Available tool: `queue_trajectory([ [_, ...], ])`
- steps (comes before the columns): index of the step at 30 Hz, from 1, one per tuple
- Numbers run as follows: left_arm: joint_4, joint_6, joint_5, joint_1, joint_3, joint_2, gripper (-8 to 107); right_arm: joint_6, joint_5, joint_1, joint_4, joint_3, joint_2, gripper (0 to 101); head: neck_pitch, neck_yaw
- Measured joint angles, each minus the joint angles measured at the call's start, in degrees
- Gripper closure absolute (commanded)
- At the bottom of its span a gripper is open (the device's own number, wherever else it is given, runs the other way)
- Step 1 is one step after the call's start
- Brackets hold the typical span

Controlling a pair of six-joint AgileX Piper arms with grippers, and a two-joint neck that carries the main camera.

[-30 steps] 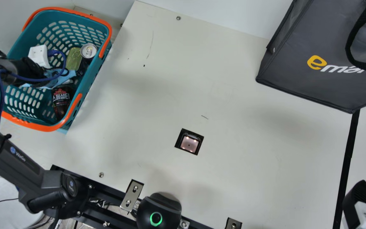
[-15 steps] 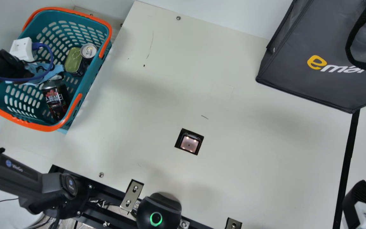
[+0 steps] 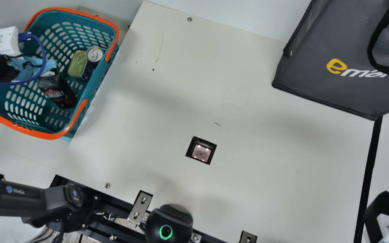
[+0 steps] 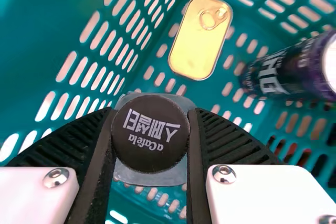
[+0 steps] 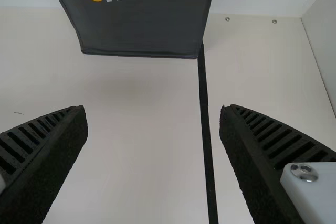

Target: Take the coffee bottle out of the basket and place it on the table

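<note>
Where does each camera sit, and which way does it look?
Main view: on my neck, looking down at the table; parts of both arms show.
Left wrist view: looks into the basket; my left gripper holds the coffee bottle.
Right wrist view: looks over the table toward the bag, past my right gripper.
Main and left wrist share the basket and bottle; main and right wrist, the bag.

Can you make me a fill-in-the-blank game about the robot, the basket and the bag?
The coffee bottle is between the fingers of the ____ gripper.
The basket's rim is coloured ____.
The right gripper is ____, not shut.
The dark bag is at the main view's ____ side.

Missing words: left; orange; open; right.
</note>
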Motion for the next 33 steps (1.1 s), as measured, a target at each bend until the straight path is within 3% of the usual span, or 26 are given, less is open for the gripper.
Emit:
queue_trajectory([
  [33, 0.69, -4.87, 13.09, -2.67, -8.26, -13.46, 89, 0.0, 0.0, 0.0, 0.0, 0.0, 0.0, 10, 0.0, 0.0],
])
